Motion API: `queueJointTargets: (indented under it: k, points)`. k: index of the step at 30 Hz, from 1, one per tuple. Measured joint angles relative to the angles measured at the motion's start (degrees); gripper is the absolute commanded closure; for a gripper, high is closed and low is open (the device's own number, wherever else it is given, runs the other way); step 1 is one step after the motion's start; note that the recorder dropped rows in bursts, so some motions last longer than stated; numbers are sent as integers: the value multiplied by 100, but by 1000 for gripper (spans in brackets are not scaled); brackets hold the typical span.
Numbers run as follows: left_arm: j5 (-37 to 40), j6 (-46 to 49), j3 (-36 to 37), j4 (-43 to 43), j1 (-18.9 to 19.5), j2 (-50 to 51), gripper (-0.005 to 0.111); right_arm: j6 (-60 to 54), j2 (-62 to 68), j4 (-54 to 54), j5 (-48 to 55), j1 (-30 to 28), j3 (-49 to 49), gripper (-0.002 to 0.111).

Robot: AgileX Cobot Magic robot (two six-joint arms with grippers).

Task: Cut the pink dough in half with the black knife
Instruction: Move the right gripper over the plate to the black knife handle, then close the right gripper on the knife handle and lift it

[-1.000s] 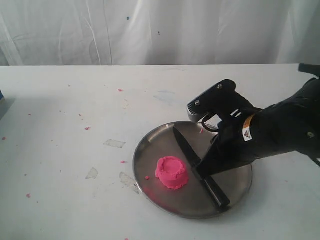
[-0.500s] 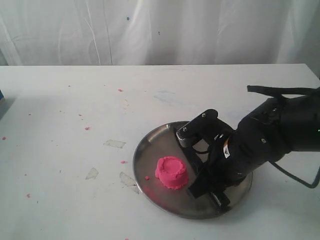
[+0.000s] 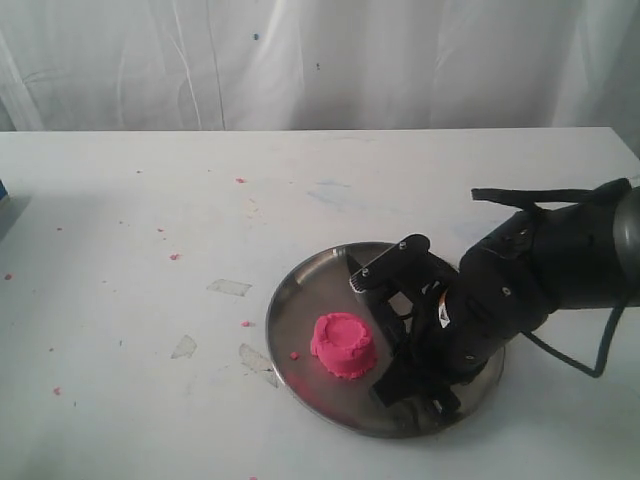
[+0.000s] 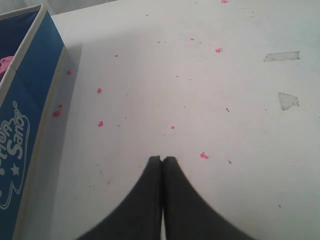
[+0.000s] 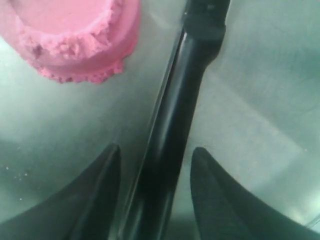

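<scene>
Centrally, pink dough (image 3: 343, 345), grainy round mound with dimpled top, sitting uncut on shiny round steel plate (image 3: 300, 300). Slim glossy black knife (image 5: 172, 125) lying just beside it. Right gripper (image 5: 155, 151) jaws standing spread, straddling knife handle, not clamping. Left gripper (image 4: 161, 160) jaws pressing together, holding nothing.

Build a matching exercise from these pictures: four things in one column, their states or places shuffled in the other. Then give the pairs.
Column one
1. bright pink dough mound
2. slim black knife
3. left gripper
4. right gripper

Column two
A. shut, facing the white table dotted with pink crumbs
B. open, one finger on either side of the knife's handle
C. whole and uncut on the round silver metal plate
D. lying on that plate beside the dough, not touching it

Pairs: 1-C, 2-D, 3-A, 4-B
</scene>
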Motion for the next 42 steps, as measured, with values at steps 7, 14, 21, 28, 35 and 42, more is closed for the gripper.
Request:
queueJointTargets:
  k: [7,14,21,28,35,42]
  points:
    - [0,0,0,0,0,0,107,0,61,0,-29,0,0,82]
    - [0,0,0,0,0,0,107,0,61,0,-73,0,0,94]
    - [0,0,0,0,0,0,107,0,16,0,-156,0,-22,106]
    - [0,0,0,0,0,0,107,0,-729,-715,1040,0,-311,106]
    - [0,0,0,0,0,0,107,0,-750,-788,2042,0,-213,106]
    - [0,0,0,0,0,0,107,0,-753,-788,2113,0,50,102]
